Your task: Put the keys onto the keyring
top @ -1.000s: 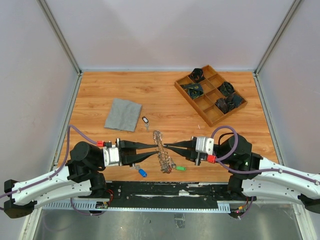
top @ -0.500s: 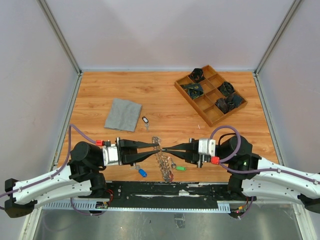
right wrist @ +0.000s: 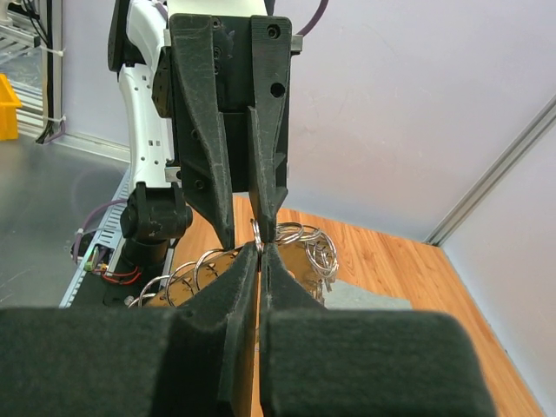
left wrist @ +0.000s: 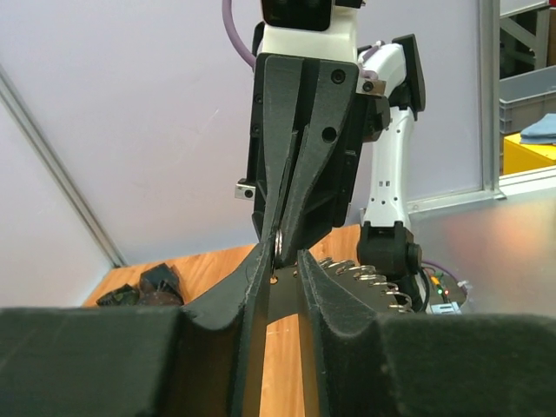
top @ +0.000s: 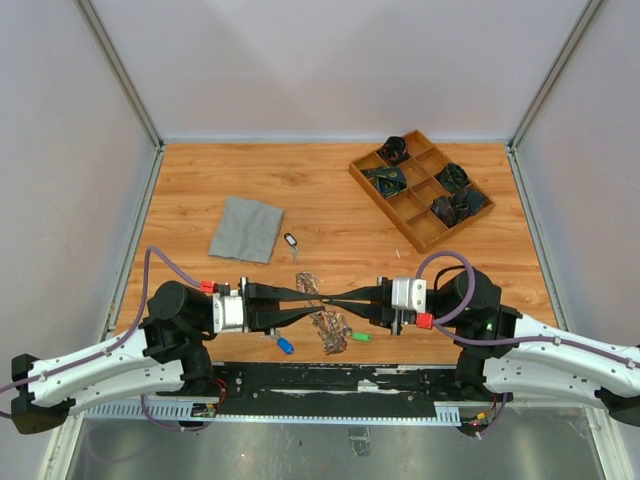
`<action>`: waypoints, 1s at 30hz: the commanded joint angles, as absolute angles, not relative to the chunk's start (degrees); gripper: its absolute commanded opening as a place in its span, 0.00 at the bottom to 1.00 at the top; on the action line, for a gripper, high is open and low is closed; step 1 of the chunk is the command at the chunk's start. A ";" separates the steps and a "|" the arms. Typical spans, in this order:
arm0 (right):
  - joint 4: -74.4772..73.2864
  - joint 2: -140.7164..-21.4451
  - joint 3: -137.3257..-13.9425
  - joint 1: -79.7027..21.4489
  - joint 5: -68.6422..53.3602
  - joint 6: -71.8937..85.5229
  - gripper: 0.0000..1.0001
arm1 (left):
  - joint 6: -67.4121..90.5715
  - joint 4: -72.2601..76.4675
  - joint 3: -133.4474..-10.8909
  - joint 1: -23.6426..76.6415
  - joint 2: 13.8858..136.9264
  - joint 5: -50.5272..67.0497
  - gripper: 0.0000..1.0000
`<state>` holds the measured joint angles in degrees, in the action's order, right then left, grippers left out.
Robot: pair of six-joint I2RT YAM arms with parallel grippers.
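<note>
No text, label, brand or number is legible anywhere.

Two white-shelled arms with black joints, purple cables, red connectors, and long tapered black two-finger grippers, left (top: 306, 303) and right (top: 336, 298).

The wooden surface (top: 330, 195) carries a grey cloth square (top: 247, 229) toward its left edge and a compartmented wooden tray (top: 419, 188) in its far right corner. A black-tagged key (top: 291, 243) lies just beside the cloth; blue-tagged (top: 284, 345) and green-tagged (top: 361, 337) keys lie near the near edge.
</note>
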<state>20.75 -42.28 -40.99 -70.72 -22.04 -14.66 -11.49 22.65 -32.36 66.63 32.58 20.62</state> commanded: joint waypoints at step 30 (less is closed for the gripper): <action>-27.98 -47.26 -60.92 -71.37 -14.14 -30.67 0.30 | -16.00 -7.41 -48.28 66.86 42.50 15.49 0.01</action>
